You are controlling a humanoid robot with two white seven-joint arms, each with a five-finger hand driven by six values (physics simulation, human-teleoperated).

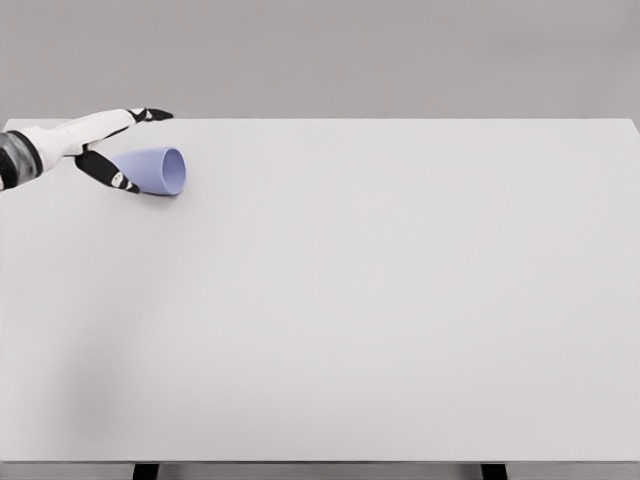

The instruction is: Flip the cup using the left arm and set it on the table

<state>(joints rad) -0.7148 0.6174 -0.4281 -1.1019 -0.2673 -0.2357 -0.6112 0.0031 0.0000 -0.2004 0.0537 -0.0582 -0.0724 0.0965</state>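
At upper left of the frame, the cup lies sideways, bracketed by the spread left hand; fingers should be closed squarely before lifting.

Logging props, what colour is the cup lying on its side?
Light lavender blue cup, clearest in the head view.

One table is recorded, white-topped. One cup, pale blue, is counted lying on its side at the far left corner of the table. One hand, the left hand, is observed at the cup's closed end, fingers spread about it. Two dark table legs are noted below the table's near edge.
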